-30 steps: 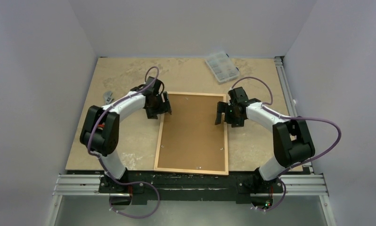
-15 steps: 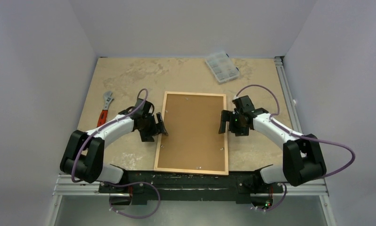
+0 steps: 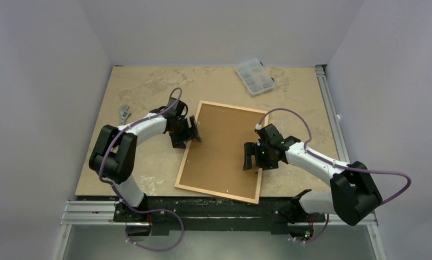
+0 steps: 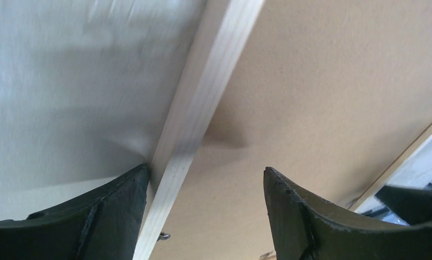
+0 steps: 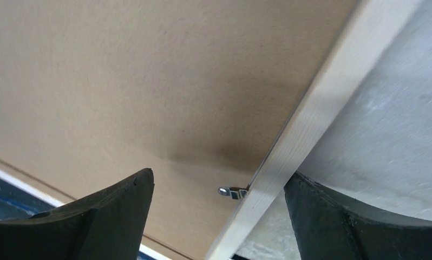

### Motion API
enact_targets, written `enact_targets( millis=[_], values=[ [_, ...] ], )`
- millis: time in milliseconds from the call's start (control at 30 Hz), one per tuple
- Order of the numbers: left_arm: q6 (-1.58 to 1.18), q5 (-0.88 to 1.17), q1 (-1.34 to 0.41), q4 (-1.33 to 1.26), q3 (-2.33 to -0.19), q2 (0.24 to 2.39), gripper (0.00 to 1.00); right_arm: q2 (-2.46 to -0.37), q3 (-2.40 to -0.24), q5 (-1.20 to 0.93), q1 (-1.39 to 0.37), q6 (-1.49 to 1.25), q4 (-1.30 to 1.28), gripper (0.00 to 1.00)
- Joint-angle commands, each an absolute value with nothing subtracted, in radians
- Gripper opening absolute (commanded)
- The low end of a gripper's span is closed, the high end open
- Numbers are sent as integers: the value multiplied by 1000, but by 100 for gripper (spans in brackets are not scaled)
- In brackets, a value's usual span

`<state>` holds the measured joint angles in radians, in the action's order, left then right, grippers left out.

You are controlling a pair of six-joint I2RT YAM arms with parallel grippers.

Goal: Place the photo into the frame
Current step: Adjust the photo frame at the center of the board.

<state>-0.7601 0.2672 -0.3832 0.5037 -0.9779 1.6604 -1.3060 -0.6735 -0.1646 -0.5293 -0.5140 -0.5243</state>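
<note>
Where the frame (image 3: 216, 193) lies: backing side up, skewed on my mottled beige tabletop (image 3: 149, 89).
Frame rails: thin, pale, straight-grained wood.
Backing board (image 3: 222, 149): flat matte brown fibreboard.
My left claw (image 3: 192, 131): apart, straddling the left rail.
My right claw (image 3: 250, 156): apart, straddling the right rail beside a small metal tab (image 5: 231, 191).

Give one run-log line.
frame: face down, askew, backing board up | photo: unseen | left gripper: open astride left rail | right gripper: open astride right rail
</note>
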Motion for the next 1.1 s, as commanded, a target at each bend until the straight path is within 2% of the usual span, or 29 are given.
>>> enact_targets(
  millis=[0,233,400,533,667,867,967,1067],
  values=[
    [-744,327,-425,486,-1181,1763,73,-1245,-639,-292,-616,-594,-491,86],
    [-710,277,-484,581,-1454,1936,72,-1251,-648,-334,-791,-671,-472,87],
    [-663,118,-497,693,-1490,1886,77,-1204,-655,-348,-829,-673,-485,90],
    [-682,67,-498,692,-1353,1693,79,-1173,-702,-408,-829,-640,-495,91],
    [-745,51,-499,691,-1122,1463,79,-1192,-745,-517,-827,-633,-437,91],
    [-919,5,-498,746,-805,1153,75,-1256,-797,-533,-825,-657,-384,91],
    [-1012,3,-499,752,-669,1056,73,-1281,-810,-530,-819,-660,-372,90],
    [-1071,21,-499,631,-539,1016,69,-1307,-819,-539,-804,-659,-366,89]
  ],
)
